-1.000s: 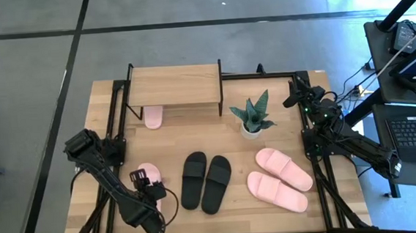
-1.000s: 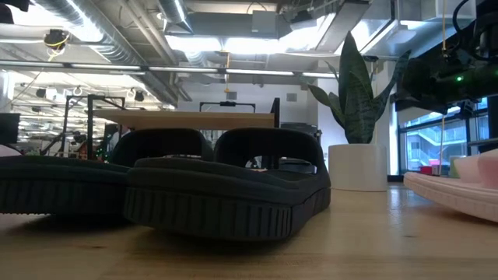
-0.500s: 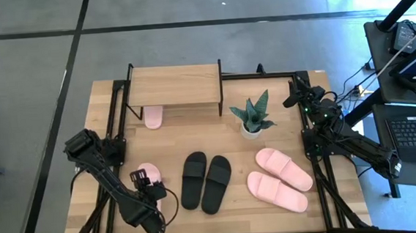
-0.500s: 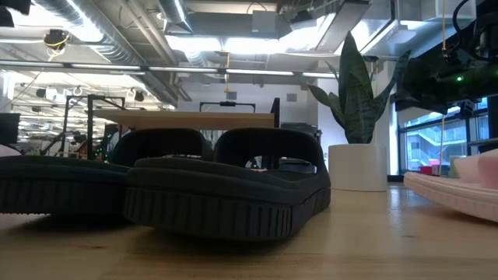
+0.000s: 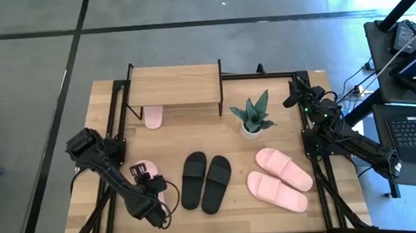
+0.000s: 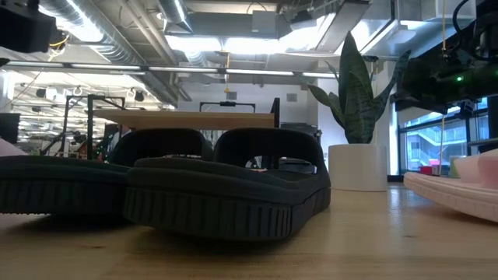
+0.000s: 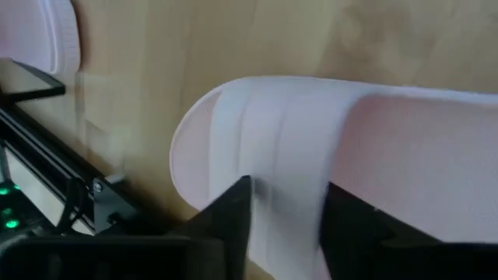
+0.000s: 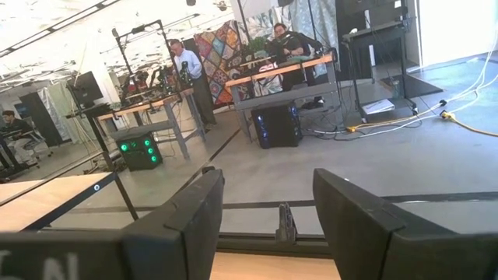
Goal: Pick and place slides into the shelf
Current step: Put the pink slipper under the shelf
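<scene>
From above, the shelf [image 5: 174, 89] stands at the far edge of the counter [image 5: 273, 207], with one pink slide [image 5: 153, 117] poking out from under its top board. The left hand [image 5: 145, 178] is down on another pink slide [image 5: 151, 185] near the counter's front left. Two black slides [image 5: 205, 180] lie side by side in the middle, a pink pair [image 5: 280, 179] to their right, and a potted plant [image 5: 253, 118] stands behind them. The right arm waits at the counter's right edge.

At counter level, the black slides [image 6: 226, 187] fill the foreground and the shelf [image 6: 187, 119] shows behind them.

The left wrist view shows its fingers [image 7: 229, 214] partly closed, straddling the pink slide's strap [image 7: 280, 155].

The right wrist view shows the right hand [image 8: 268, 210] open and holding nothing.
</scene>
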Controlling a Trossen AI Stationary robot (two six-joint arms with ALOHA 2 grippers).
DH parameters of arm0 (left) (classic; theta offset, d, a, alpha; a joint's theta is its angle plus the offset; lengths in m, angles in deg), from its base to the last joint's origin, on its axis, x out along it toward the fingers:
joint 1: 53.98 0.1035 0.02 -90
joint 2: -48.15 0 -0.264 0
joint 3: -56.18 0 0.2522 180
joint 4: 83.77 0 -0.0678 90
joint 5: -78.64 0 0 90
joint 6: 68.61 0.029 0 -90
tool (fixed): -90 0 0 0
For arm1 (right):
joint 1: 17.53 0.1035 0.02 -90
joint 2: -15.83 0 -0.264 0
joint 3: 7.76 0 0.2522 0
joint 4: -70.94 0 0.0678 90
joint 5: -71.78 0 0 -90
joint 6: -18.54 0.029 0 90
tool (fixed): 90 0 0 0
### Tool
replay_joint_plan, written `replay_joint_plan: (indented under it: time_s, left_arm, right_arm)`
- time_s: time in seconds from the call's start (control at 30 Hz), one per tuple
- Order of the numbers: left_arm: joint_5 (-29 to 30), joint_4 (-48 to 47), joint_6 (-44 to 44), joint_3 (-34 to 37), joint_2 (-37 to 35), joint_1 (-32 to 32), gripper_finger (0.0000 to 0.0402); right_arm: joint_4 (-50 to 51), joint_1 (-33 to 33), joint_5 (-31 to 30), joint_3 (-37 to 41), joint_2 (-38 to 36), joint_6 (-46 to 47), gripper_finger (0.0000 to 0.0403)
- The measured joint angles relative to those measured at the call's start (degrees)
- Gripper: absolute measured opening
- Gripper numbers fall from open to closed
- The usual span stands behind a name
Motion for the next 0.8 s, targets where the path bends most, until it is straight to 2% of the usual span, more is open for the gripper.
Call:
replay_joint_plan:
  time_s: [0.1, 0.17, 0.3, 0.43, 0.6, 0.7, 0.8]
  left_arm:
    - [0.4, 0.0, 3.1, 0.0, 0.0, 0.7, 0.0035]
    - [0.3, -0.3, 5.2, 0.0, 0.0, 1.2, 0.0012]
    - [-0.1, -3.8, 7.3, -1.1, -0.6, 2.8, 0.0008]
    - [0.9, -9.5, 10.1, -5.7, -2.8, 4.5, 0.0006]
    - [9.1, -12.7, 13.0, -11.2, -8.2, 7.7, 0.0004]
    - [14.1, -12.3, 17.5, -12.5, -11.8, 10.4, 0.0003]
    - [16.4, -12.5, 24.7, -12.5, -14.1, 14.5, 0.0002]
  right_arm:
    - [0.0, 0.0, 0.0, 0.0, 0.0, 0.0, 0.02]
    - [0.0, 0.0, 0.0, 0.0, 0.0, 0.0, 0.02]
    - [0.0, 0.0, 0.0, 0.0, 0.0, 0.0, 0.02]
    - [0.0, 0.0, 0.0, 0.0, 0.0, 0.0, 0.02]
    - [0.0, 0.0, 0.0, 0.0, 0.0, 0.0, 0.02]
    - [0.0, 0.0, 0.0, 0.0, 0.0, 0.0, 0.02]
    - [0.0, 0.0, 0.0, 0.0, 0.0, 0.0, 0.02]
